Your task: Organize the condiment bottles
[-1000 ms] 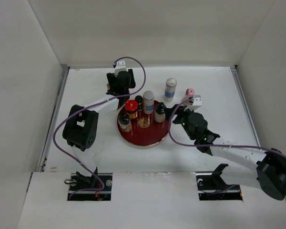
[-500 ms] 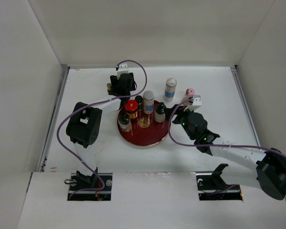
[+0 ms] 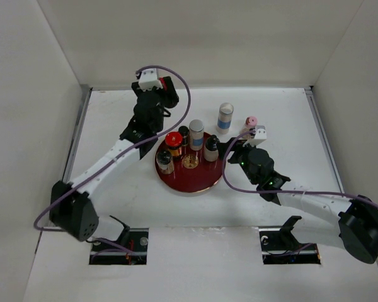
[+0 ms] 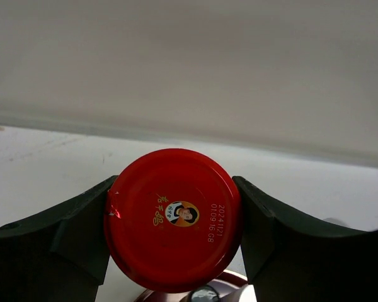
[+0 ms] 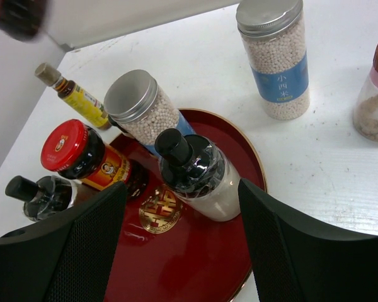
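My left gripper [image 3: 162, 95] is shut on the lid of a red-lidded dark jar [image 4: 173, 217] and holds it in the air behind and left of the dark-red plate [image 3: 190, 181]. The held jar shows blurred in the right wrist view [image 5: 16, 16]. On the plate stand another red-lidded jar [image 3: 173, 139], a small black-capped bottle [image 3: 165, 161], a thin yellowish bottle [image 3: 183, 133], a silver-lidded white-and-blue cylinder [image 3: 196, 133] and a black-capped white bottle [image 5: 198, 173]. My right gripper [image 3: 223, 148] is open at the plate's right rim, its jaws standing to the right of the white bottle without touching it.
A second white-and-blue cylinder [image 3: 225, 116] and a pink-capped jar [image 3: 251, 121] stand on the table behind and right of the plate. White walls close in the table at the back and on both sides.
My left arm has stretched out and its gripper has risen and moved back from the table behind the plate, carrying the red-lidded jar. The right arm has not moved.
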Controlling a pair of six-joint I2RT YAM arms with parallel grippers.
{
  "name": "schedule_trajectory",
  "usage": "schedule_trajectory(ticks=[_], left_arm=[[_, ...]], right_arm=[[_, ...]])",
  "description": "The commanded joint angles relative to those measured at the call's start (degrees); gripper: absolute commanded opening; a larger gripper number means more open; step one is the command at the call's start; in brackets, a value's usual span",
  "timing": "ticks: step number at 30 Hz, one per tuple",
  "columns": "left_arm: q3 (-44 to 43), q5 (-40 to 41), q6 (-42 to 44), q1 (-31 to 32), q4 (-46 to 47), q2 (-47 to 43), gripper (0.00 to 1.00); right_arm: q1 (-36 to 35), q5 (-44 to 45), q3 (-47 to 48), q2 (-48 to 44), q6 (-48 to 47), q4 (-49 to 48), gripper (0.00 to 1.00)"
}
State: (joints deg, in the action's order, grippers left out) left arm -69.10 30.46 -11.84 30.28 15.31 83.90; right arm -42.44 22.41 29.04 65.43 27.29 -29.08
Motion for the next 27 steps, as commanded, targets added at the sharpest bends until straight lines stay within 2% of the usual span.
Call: schedule_trajectory(ticks=[1,7,13,19,27], left_arm=[[3.78,1.18,1.11,2.71,8.6,-10.05,0.33],[14.85,2.85,-0.03,12.02,3.77,-20.78,0.33],[22.86,4.61,-1.44,21.78,2.09,-24.57,0.33],[25.86,4.35,-3.01,22.14,6.39,-18.35,0.33],[25.25,2.33,-3.46,20.04,12.81,-7.18,0.33]], right_arm=[[-0.15,-0.62,0.67,-0.83,1.01,-2.91,0.75],[0.64,-0.44,-0.3,-3.29,1.45,-3.18,0.75],[1.35,-0.18,-0.82,-4.26,1.98,-3.35,0.75],[1.88,0.17,-1.18,-4.7,2.24,-3.35,0.75],[2.4,0.18,-1.44,-4.87,2.59,-3.44,0.75]])
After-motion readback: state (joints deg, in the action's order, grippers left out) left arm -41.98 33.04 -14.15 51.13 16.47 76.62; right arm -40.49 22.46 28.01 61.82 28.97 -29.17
